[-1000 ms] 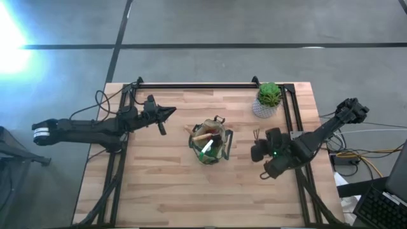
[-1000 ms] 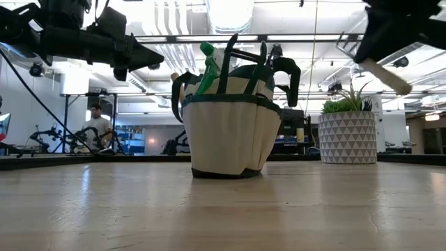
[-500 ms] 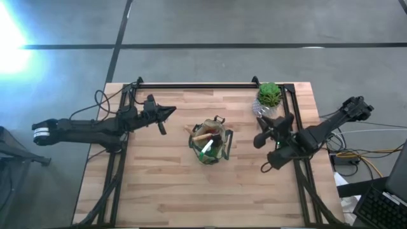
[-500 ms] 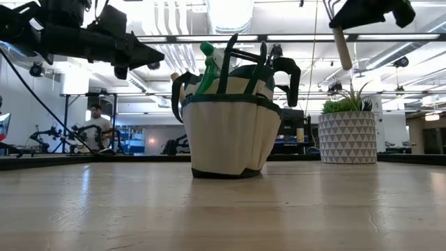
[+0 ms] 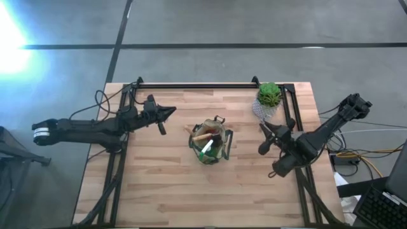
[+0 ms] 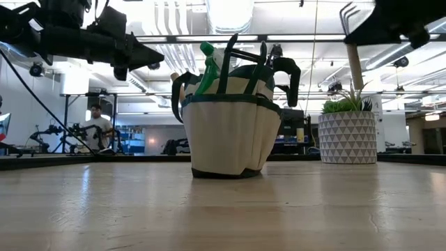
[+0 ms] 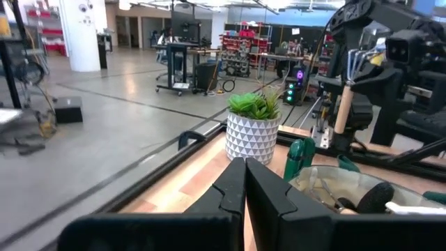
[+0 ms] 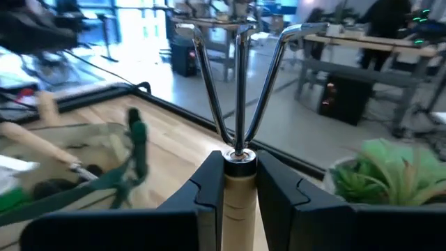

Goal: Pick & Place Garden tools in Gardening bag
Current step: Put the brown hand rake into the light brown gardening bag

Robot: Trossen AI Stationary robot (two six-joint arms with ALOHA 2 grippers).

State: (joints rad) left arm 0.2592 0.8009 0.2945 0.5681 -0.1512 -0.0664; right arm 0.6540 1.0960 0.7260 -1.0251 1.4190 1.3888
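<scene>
The right gripper (image 8: 237, 185) has its fingers clamped on the pale wooden handle of a three-pronged fork (image 8: 237, 90), held up in the air to the right of the bag (image 5: 210, 144). In the low view the fork (image 6: 352, 49) hangs roughly upright, prongs uppermost and handle pointing down, well above the table (image 5: 165, 184). From overhead the gripper (image 5: 267, 137) sits between the bag and the table's right edge, with clear table between it and the bag.

The bag stands upright near the middle of the table and already holds several tools: a green spray bottle (image 6: 209, 52), a wooden-handled tool (image 5: 205, 135) and dark handles poking out of the top. Its opening looks crowded, so the free gap for the fork is probably on the side facing the right gripper, though the overhead view is too coarse to be sure.

The coming move turns on this: the bag lies to the left of the held fork, and the fork's long axis is near vertical, so it would need carrying sideways over the rim and lowering handle-first.

The potted plant (image 5: 268, 100) stands just behind the right gripper, near the table's back right corner, close enough to brush on a careless swing.

The left gripper (image 5: 166, 113) hovers left of the bag, towards the back, fingers pressed together and empty, waiting.
</scene>
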